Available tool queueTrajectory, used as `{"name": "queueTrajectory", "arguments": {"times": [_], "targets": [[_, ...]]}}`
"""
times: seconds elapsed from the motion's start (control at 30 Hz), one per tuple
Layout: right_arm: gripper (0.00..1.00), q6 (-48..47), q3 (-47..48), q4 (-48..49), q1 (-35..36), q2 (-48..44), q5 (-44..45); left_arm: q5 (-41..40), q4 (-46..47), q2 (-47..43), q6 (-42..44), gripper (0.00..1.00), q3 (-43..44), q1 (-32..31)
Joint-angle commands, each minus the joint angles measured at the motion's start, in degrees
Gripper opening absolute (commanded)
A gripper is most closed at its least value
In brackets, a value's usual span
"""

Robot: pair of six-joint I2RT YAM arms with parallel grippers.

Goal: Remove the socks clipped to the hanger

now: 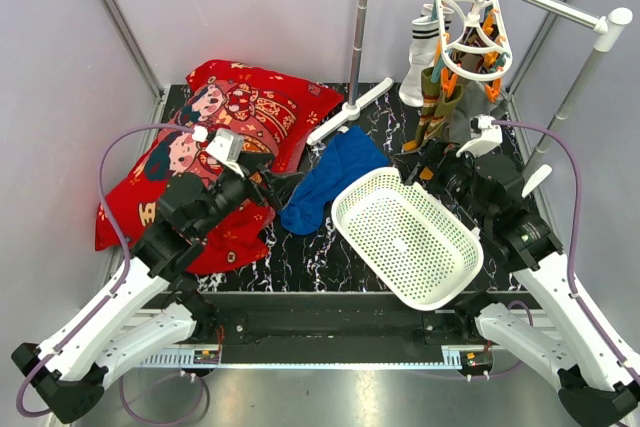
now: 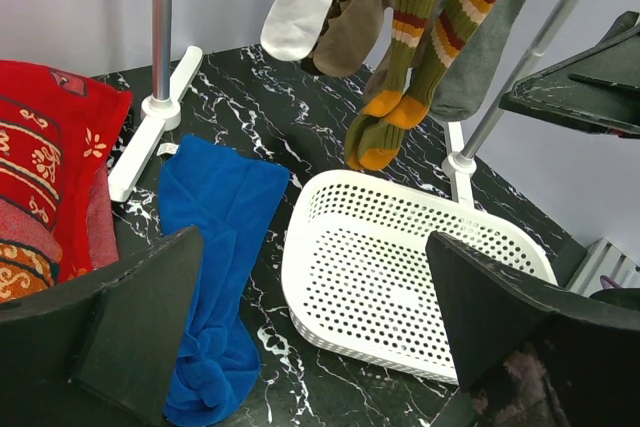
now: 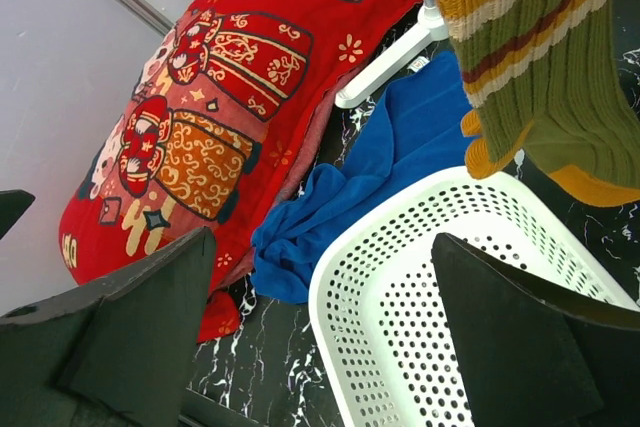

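Several small knitted socks (image 1: pixel 432 97), white with dark bands, olive-green with orange stripes, plain grey and brown checked, hang at far right from the pegs of a white plastic ring hanger (image 1: pixel 470 32), itself hooked over a slanting metal rail (image 1: pixel 540 2). I judge them light, limp and stretchy: nothing to break, but a tug will likely stretch the knit and set the hanger swinging on its hook before a peg lets go. Best hold, I think, is the leg close under the cuff, pulling straight down. Left claw (image 2: pixel 320 322) and right claw (image 3: pixel 320 322) both stand spread wide with nothing in them; the right one sits nearest the socks. Below lies a black, white-veined marbled tabletop (image 1: pixel 300 257), with a white perforated oval plastic basket (image 1: pixel 400 237) near right, a crumpled blue cloth (image 1: pixel 330 182) centre and a red patterned cushion (image 1: pixel 220 127) left. Plain grey walls close round, and the stand's white foot (image 1: pixel 350 112) crowds the far middle.
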Motion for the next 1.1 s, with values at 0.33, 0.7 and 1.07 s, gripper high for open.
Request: {"name": "queueTrajectory", "arguments": {"times": [0.33, 0.7, 1.07], "targets": [[1.0, 0.0, 0.9, 2.9, -0.1, -3.4, 6.6, 2.6, 3.6, -1.0, 0.1, 0.99, -0.4, 0.1], [0.86, -8.7, 0.5, 6.4, -0.1, 5.8, 27.2, 2.2, 3.4, -1.1, -0.3, 0.99, -0.4, 0.1], [0.65, -8.8, -3.6, 18.7, -0.2, 12.1, 28.7, 2.2, 3.6, -1.2, -0.3, 0.99, -0.5, 0.1]]}}
